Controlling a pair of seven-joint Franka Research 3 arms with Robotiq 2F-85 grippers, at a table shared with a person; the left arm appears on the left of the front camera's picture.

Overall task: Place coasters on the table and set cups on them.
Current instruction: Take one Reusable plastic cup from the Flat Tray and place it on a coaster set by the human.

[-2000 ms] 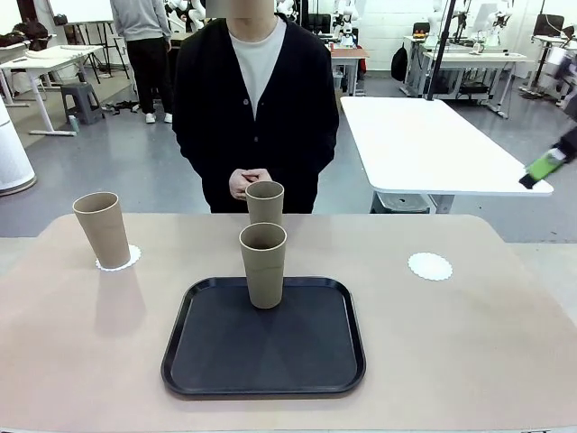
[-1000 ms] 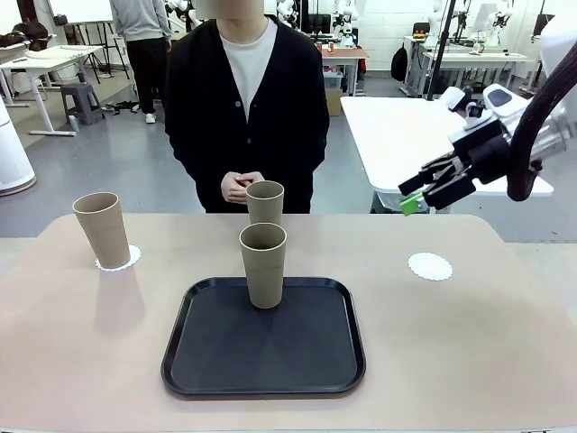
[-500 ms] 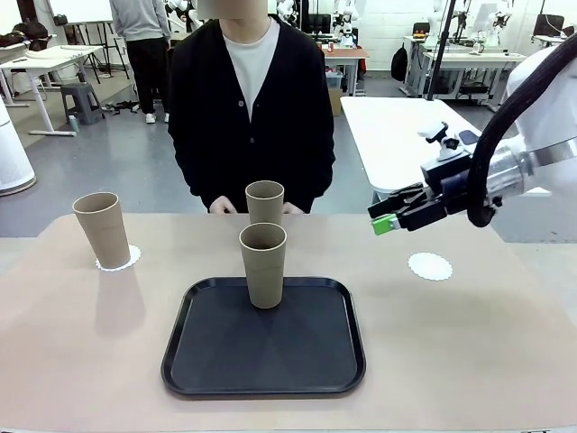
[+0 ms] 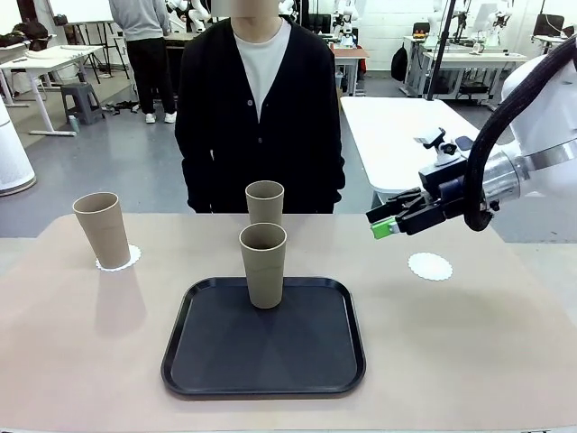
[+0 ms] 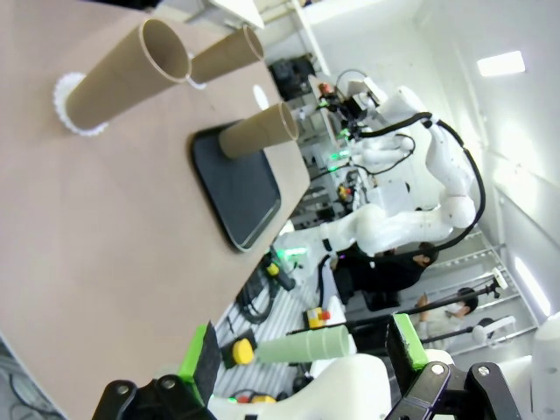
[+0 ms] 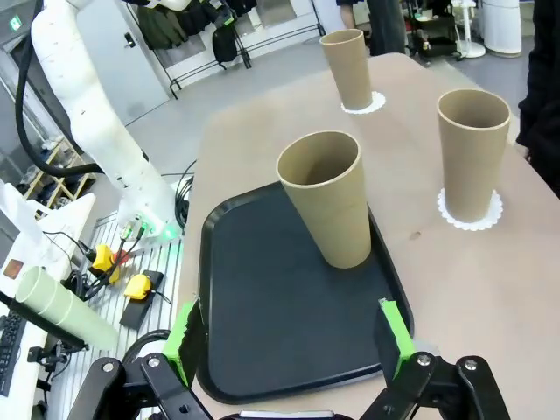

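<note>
Three tan cups stand upright. One [image 4: 103, 230] sits on a coaster [image 4: 120, 260] at the far left of the table [image 4: 451, 361]. The second [image 4: 264, 202] stands at the far middle, on a coaster [image 6: 470, 214] in the right wrist view. The third [image 4: 262, 264] stands on the black tray [image 4: 297, 361]. A bare coaster [image 4: 429, 266] lies at the far right. My right gripper [image 4: 380, 223] hangs open in the air, up and left of that coaster and right of the tray cup [image 6: 328, 197]. My left gripper [image 5: 302, 350] is open and empty, well back from the table.
A person in a black cardigan [image 4: 260, 117] stands at the far edge behind the middle cup, arms down. A white table [image 4: 424, 135] stands behind at the right. The tabletop around the tray is bare on both sides.
My right arm has swung in from the right edge toward the middle and now hovers over the table's far right. The person's clasped hands have dropped out of sight. The cups have not moved.
</note>
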